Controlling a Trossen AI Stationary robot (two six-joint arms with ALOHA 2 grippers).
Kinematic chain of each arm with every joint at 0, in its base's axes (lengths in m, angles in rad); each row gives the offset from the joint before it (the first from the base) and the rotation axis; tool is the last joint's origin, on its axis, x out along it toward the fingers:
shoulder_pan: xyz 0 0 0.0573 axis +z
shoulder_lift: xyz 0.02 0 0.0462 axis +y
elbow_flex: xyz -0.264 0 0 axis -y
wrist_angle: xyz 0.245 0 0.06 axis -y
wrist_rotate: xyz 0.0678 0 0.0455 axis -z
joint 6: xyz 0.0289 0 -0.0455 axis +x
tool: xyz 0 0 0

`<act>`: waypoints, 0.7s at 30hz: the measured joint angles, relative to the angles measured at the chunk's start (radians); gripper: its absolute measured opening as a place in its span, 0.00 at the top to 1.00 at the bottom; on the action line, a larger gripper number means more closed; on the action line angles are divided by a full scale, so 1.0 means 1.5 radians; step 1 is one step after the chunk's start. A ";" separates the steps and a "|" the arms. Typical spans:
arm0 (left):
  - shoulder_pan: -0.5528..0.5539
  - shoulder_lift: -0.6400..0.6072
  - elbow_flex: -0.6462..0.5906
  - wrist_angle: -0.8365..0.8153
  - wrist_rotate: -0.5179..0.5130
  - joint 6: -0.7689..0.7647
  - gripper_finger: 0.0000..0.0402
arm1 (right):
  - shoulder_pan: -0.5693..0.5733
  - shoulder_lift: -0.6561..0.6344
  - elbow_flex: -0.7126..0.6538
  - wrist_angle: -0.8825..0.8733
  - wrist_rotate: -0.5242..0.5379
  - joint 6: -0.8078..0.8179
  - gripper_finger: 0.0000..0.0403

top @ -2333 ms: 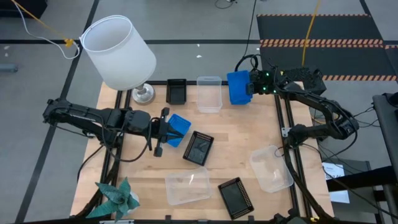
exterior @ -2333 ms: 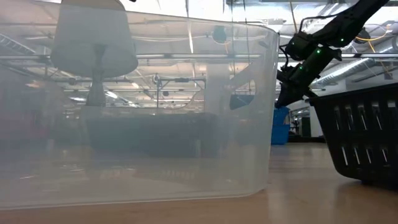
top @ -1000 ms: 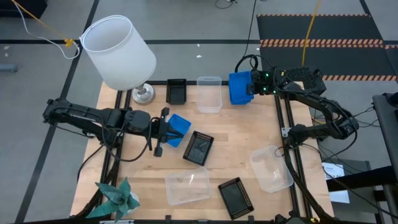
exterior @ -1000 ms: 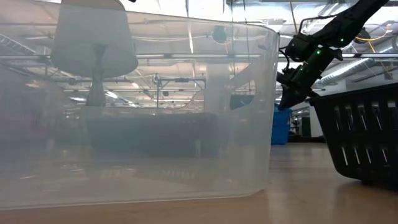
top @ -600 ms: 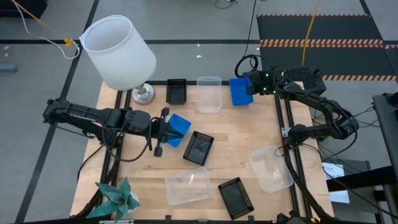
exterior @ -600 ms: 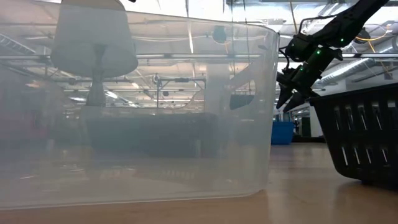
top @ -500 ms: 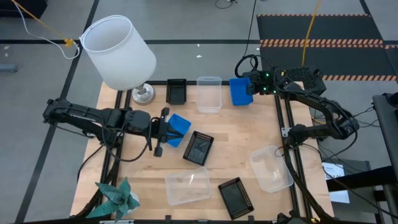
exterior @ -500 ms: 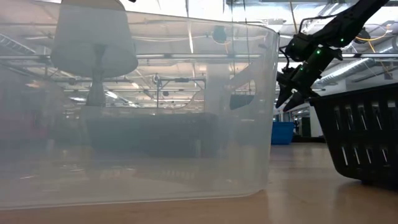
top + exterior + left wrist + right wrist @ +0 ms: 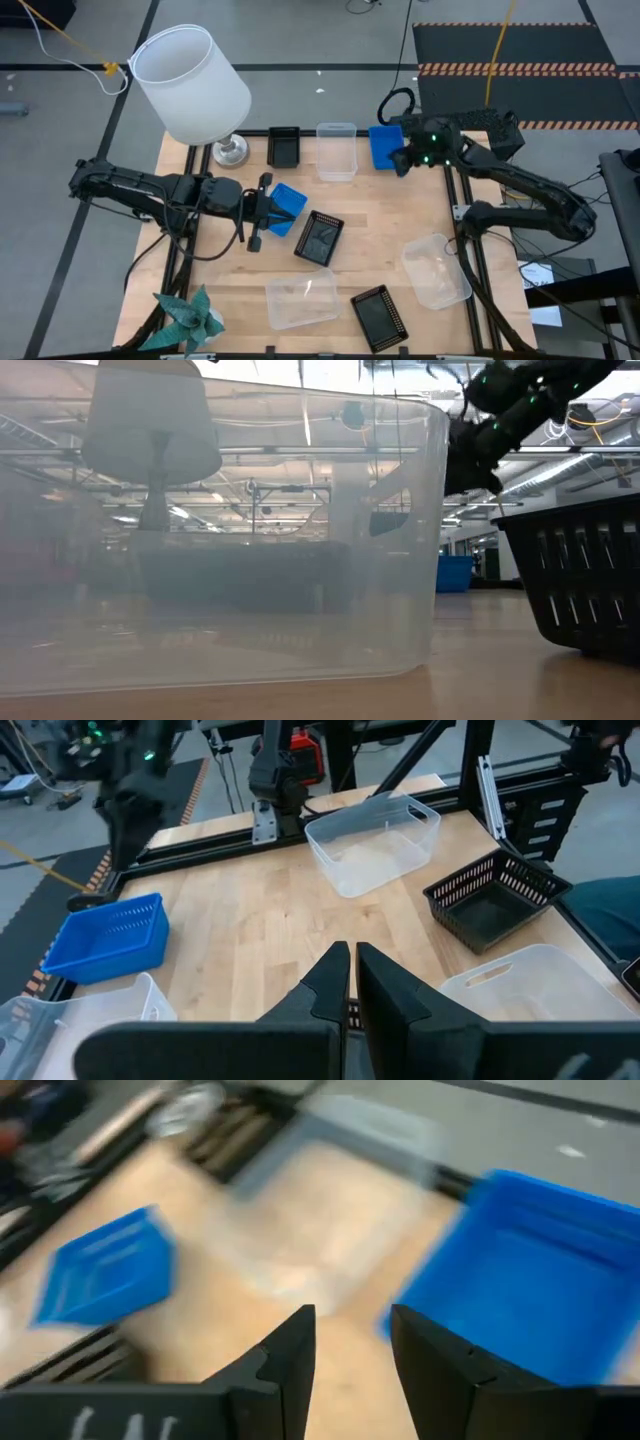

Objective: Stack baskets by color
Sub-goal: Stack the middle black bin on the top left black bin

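Observation:
A blue basket (image 9: 383, 145) stands upright on its base at the table's far right corner, also in the right wrist view (image 9: 520, 1270). My right gripper (image 9: 399, 161) hangs open just near of it, raised above the table (image 9: 470, 468). A second blue basket (image 9: 290, 205) lies tilted at centre left, and my left gripper (image 9: 268, 209) is shut over its left edge with nothing between the fingers (image 9: 351, 965). Along the far edge stand a black basket (image 9: 284, 147) and a clear basket (image 9: 336, 150).
A black basket (image 9: 319, 238) sits mid-table, a clear one (image 9: 301, 300) and a black one (image 9: 378, 316) near the front edge, another clear one (image 9: 436, 270) at the right. A white lampshade (image 9: 190, 82) stands at far left, a teal star (image 9: 185, 318) at near left.
My right gripper opened and let go of the blue basket, which dropped from its tilted hold and now stands on the table at the far right corner. The gripper then rose, rolled a little and drew back toward the near edge.

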State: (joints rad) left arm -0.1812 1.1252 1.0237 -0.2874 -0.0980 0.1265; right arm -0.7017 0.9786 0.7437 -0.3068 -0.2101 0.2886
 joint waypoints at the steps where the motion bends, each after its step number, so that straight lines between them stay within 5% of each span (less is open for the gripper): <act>1: 0.000 0.000 0.000 0.000 0.000 0.000 0.94 | 0.026 -0.012 0.000 -0.001 0.000 -0.002 0.70; 13: -0.006 0.007 0.000 0.002 -0.034 -0.003 0.94 | 0.306 -0.107 0.000 0.008 0.120 -0.071 0.70; 21: -0.048 0.103 0.000 0.023 -0.092 0.005 0.85 | 0.410 -0.119 0.000 0.007 0.122 -0.109 0.70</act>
State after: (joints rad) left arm -0.2529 1.2790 1.0243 -0.2530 -0.2363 0.1335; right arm -0.0864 0.8005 0.7437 -0.2961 -0.0265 0.1246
